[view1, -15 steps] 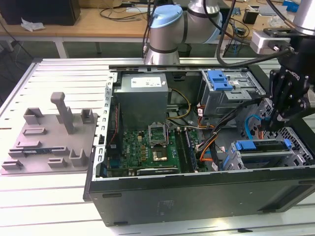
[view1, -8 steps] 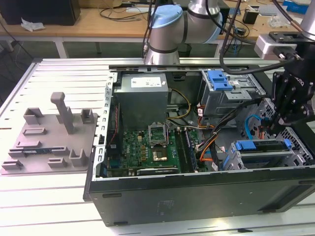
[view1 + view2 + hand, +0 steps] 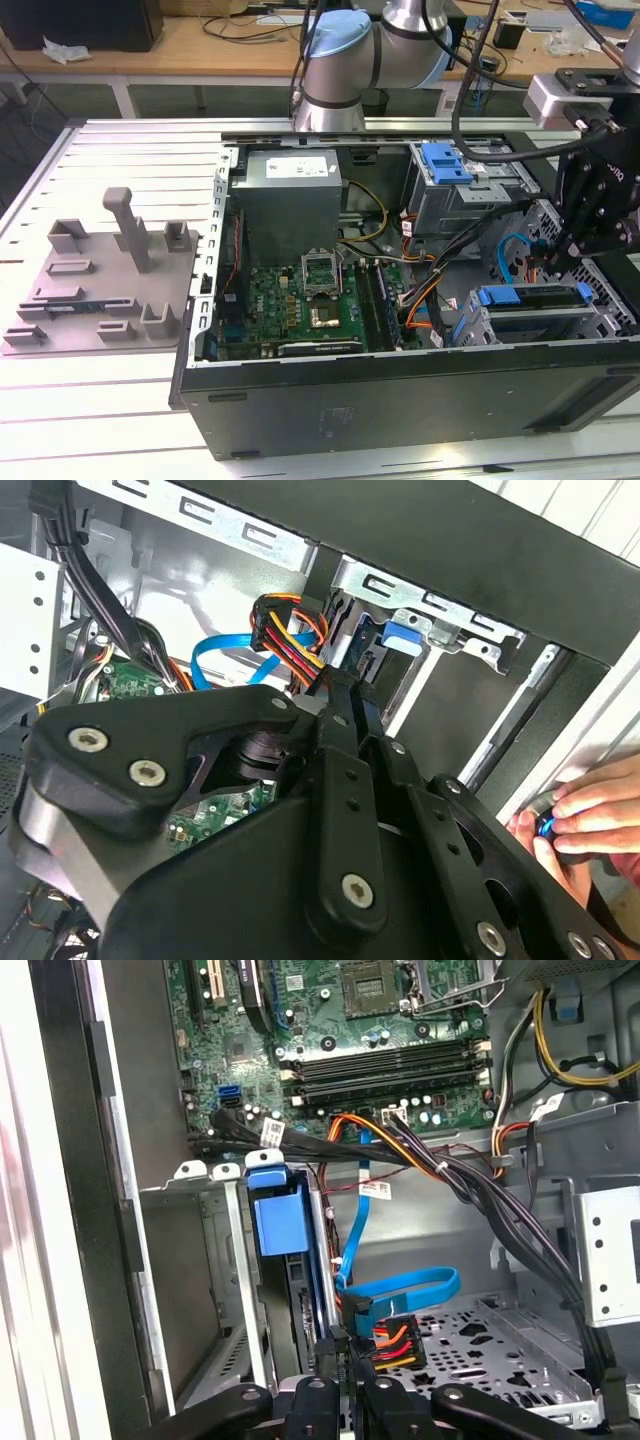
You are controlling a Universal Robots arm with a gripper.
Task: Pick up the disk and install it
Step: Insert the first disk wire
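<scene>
A: Located the disk (image 3: 278,1222)?

B: Located. Stood edge-on in the drive cage (image 3: 190,1260), just ahead of the jaws and a little to one side, blue carrier tab facing out. In the exterior view, found standing in that same cage just in front of the gripper (image 3: 548,262). Looked mostly slid home; judged, not confirmed.

A: State of the jaws?

B: Nearly closed. Noted the gripper low over the cage, close to the disk's near edge and to the power connector (image 3: 395,1338). Most likely grasping something; just what: not readable.

A: Advice for the seating step?

B: Judged best to press straight along the cage rails, keeping the carrier square, no twisting. Worth holding the blue data cable (image 3: 410,1285) and the orange-and-black bundle (image 3: 400,1150) clear; both looped right beside the jaws and liable to be pinched. Gentle force only, easing off once latched.

A: Hidden or unclear?

B: Plenty. Made out just the carrier and a dark edge of the disk. Lost the far end of the bay behind the cage wall, so could not gauge depth of seating. Lost much of the bay in the second wrist view behind the gripper's own black linkage. Spotted a person's hand (image 3: 585,815) at the case edge, well away from the jaws, pinching something small, blue and dark; not identified. Left contact between jaws and connector unresolved too.
</scene>
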